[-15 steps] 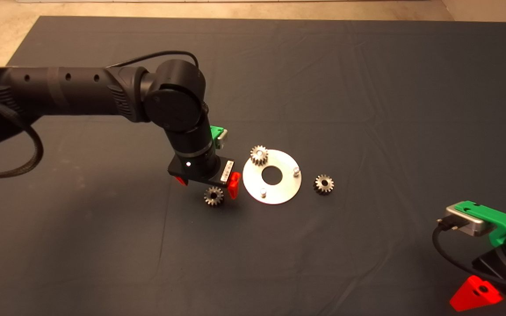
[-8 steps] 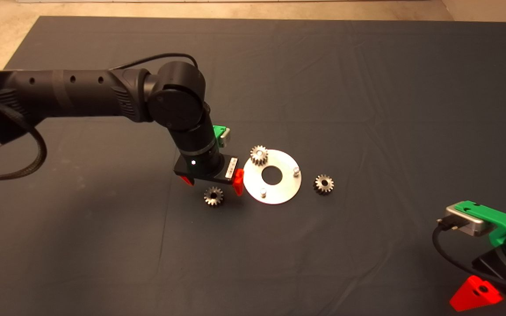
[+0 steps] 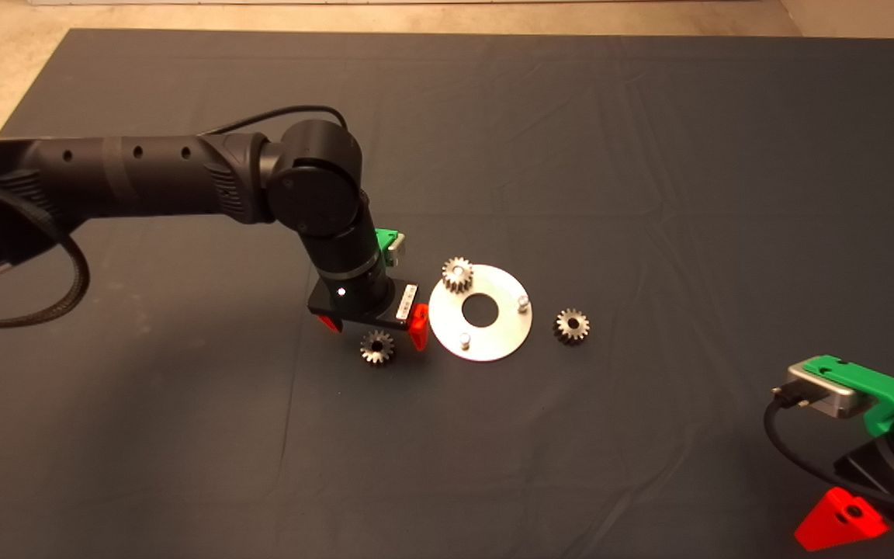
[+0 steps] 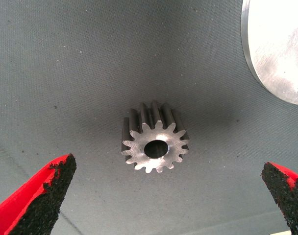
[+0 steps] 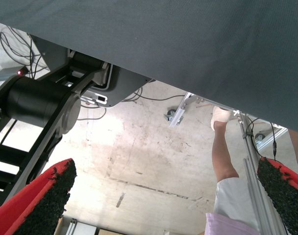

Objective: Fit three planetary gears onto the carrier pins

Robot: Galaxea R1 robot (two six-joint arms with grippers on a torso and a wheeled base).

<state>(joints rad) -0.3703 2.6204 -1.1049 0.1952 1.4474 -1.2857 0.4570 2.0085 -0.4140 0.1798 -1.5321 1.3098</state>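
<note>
Dark mat carries two loose gears beside the disc; my left tool straddles one wide open, empty; small, stiff, slippery steel, so I'd pinch across its teeth.

A dark grey mat covered the table, its cloth faintly creased. Beyond the mat's far edge lay a strip of pale floor. In the right wrist view, between the wide-apart jaws, the mat's edge gave way to stained concrete floor, loose black cables, a metal frame on a caster, and a person's leg with a light shoe.
</note>
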